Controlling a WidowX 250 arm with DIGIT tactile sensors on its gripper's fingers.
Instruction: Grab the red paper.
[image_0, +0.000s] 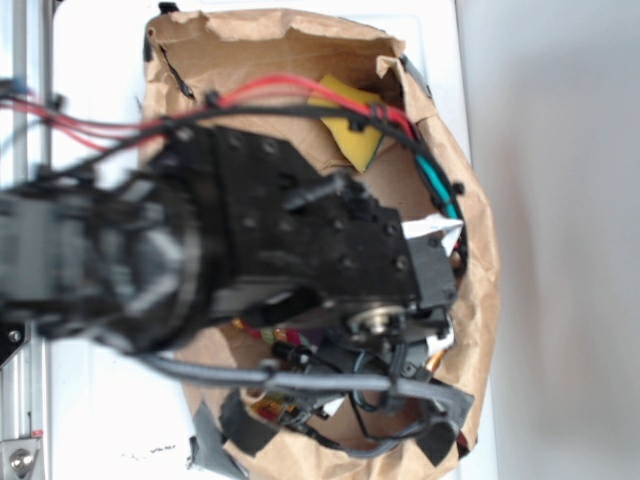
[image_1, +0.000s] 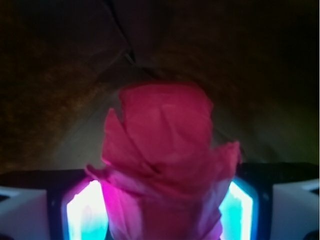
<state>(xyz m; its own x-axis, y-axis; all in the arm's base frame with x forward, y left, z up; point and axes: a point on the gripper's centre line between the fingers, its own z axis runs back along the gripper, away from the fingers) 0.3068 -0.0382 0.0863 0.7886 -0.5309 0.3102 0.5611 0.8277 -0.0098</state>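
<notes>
The red paper (image_1: 165, 145), a crumpled and creased wad, fills the middle of the wrist view. It sits between my gripper's (image_1: 162, 212) two glowing pads (image_1: 85, 212) and touches both of them. The gripper is shut on the red paper. Behind the wad is the dark brown inside of a paper bag (image_1: 60, 75). In the exterior view my black arm (image_0: 300, 240) reaches down into the bag (image_0: 480, 290) and hides both the gripper and the red paper.
The brown bag's crumpled walls surround the arm on all sides. A yellow and green sponge (image_0: 350, 120) lies at the bag's far end. A teal object (image_0: 437, 180) and a scrap of white paper (image_0: 440, 228) lie along its right wall. Red and black cables (image_0: 290, 90) cross above.
</notes>
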